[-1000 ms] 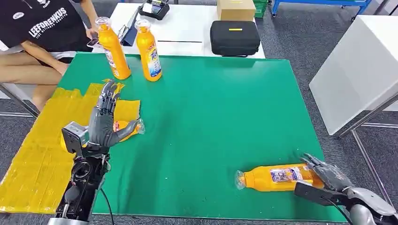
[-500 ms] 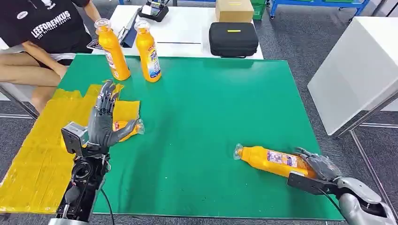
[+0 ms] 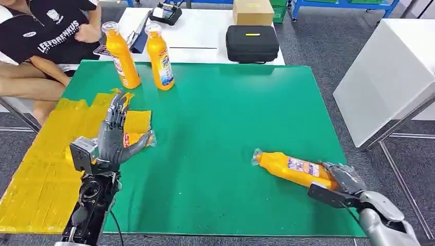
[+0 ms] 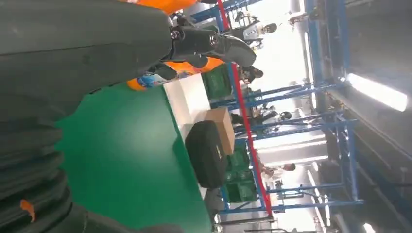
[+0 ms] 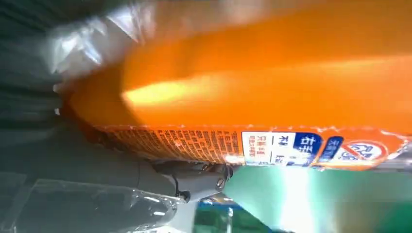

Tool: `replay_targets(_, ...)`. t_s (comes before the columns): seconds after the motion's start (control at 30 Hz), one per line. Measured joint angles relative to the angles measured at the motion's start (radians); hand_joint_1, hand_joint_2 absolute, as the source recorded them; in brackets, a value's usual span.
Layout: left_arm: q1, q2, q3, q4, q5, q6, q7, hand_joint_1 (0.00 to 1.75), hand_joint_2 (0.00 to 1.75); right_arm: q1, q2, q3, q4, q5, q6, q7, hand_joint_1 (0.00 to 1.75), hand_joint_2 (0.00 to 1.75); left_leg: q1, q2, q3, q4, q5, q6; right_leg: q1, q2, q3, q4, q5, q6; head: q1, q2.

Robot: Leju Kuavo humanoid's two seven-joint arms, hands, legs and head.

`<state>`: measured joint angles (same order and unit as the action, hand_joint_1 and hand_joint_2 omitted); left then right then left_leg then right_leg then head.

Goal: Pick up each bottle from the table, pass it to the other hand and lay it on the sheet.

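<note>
We see the right hand low at the near right of the green surface, fingers wrapped round the base end of an orange bottle. The bottle runs away from the fingers toward the surface's middle, clear-wrapped cap end farthest from them and tilted up a bit; we can't tell if it touches the surface. In the right wrist view the bottle fills the space right against the hand, its label strip of small print and a blue-white panel showing.

The left hand is raised upright, fingers spread and pointing away from the robot, thumb out to the side, holding nothing. Just behind its palm a second orange bottle lies on the yellow sheet, cap end sticking out past the thumb at the sheet's edge.

Beyond the left fingers, two upright orange bottles stand near the far edge, just beside each other. Between the two hands the green surface is open. The right hand sits close to the near right corner.

Past the far edge: a white table with a black case and a cardboard box; a seated person at the far left corner.
</note>
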<state>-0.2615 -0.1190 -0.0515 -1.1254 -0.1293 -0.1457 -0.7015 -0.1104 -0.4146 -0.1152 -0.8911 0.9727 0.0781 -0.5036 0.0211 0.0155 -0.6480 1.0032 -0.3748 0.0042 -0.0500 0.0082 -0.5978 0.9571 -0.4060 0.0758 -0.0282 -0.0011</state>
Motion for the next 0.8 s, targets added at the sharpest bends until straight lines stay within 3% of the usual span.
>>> replay_targets(0.13, 0.010, -0.003, -0.001, 0.000, -0.025, 0.006, 0.000, 0.00, 1.75, -0.004, 0.068, -0.003, -0.017, -0.052, -0.115, -0.037, 1.75, 1.75, 0.001, -0.004, -0.006, 0.000, 0.004, 0.001, 0.001, -0.004, -0.002, 0.001, -0.001, 0.001, 0.000, 0.000)
replay_targets(0.33, 0.010, -0.027, -0.032, 0.000, -0.093, -0.007, 0.060, 0.00, 1.75, -0.054, 0.264, -0.017, -0.103, -0.184, -0.326, -0.111, 1.75, 1.75, 0.001, -0.004, -0.010, 0.000, 0.004, 0.001, 0.000, -0.004, -0.006, 0.001, -0.001, 0.001, 0.000, 0.000)
replay_targets(0.6, -0.013, -0.049, -0.076, 0.000, -0.038, -0.077, 0.103, 0.00, 1.75, -0.113, 0.440, 0.001, -0.113, -0.313, -0.386, -0.190, 1.75, 1.75, 0.000, -0.004, -0.012, 0.000, 0.004, 0.001, 0.000, -0.004, -0.009, 0.001, -0.001, 0.001, 0.000, 0.000)
replay_targets(0.8, -0.014, -0.060, -0.107, 0.000, 0.085, -0.169, 0.131, 0.00, 1.75, -0.129, 0.498, 0.086, -0.119, -0.422, -0.397, -0.195, 1.75, 1.75, 0.001, -0.004, -0.013, 0.000, 0.004, 0.001, 0.000, -0.004, -0.010, 0.001, -0.001, 0.001, 0.000, 0.000)
